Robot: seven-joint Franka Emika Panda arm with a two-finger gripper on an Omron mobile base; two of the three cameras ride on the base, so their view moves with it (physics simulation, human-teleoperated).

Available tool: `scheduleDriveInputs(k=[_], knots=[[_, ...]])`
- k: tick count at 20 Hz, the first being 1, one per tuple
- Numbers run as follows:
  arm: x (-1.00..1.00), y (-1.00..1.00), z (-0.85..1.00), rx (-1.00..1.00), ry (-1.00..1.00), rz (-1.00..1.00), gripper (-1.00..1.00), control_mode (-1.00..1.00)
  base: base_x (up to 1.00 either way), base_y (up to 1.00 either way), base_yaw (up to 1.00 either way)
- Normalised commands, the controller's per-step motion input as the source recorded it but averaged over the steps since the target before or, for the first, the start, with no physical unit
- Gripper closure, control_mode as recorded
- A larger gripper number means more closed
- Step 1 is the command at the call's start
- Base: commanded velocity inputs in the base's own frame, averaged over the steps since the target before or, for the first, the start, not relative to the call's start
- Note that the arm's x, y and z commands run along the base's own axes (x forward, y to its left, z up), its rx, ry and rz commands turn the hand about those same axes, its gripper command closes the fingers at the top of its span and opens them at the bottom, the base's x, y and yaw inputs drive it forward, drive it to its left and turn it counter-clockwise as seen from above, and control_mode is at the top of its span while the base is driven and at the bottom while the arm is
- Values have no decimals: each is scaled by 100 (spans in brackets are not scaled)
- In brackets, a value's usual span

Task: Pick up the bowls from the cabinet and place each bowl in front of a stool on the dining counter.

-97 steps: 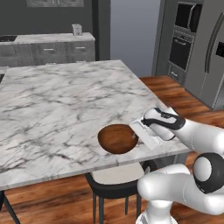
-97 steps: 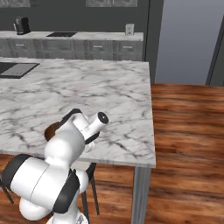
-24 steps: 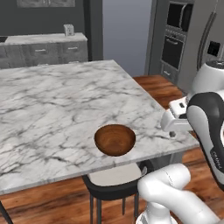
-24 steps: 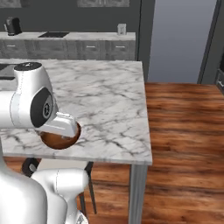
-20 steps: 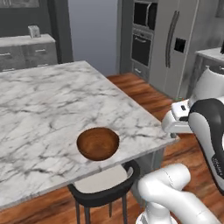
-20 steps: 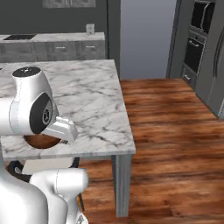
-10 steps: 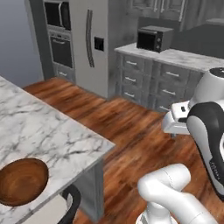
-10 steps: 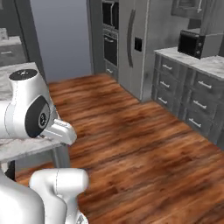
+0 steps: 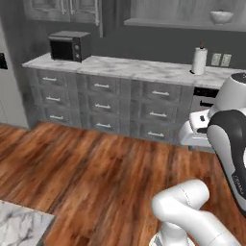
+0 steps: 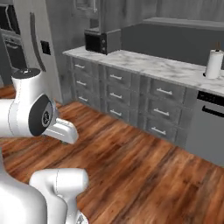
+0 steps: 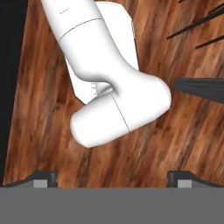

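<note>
Gripper (image 11: 113, 177): fingertips standing wide apart, gripping nothing, pointing down at wood floor (image 11: 175, 140); marbled stone bowl (image 9: 221, 17): sitting on grey cabinet shelf (image 9: 163, 22), high on the wall above the marble counter (image 9: 129, 67); dining counter (image 9: 19, 228): corner showing at lower left.

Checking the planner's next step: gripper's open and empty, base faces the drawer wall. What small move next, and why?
Probably keep turning the base right, toward the shelf. The marbled bowl sits there, at the far top right of the left base view, well above the counter. The gripper is open, holds nothing and points at the floor, so reaching seems premature.
</note>
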Motion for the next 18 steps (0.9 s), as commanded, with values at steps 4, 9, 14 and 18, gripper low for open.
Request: scheduleDriveInputs(k=[4, 9, 14, 18], knots=[[0, 0, 0, 0, 0, 0, -100, 100, 80, 0, -59], [0, 0, 0, 0, 0, 0, -100, 100, 92, 0, -41], [0, 0, 0, 0, 0, 0, -100, 100, 100, -15, -45], [0, 0, 0, 0, 0, 0, -100, 100, 100, -4, -52]])
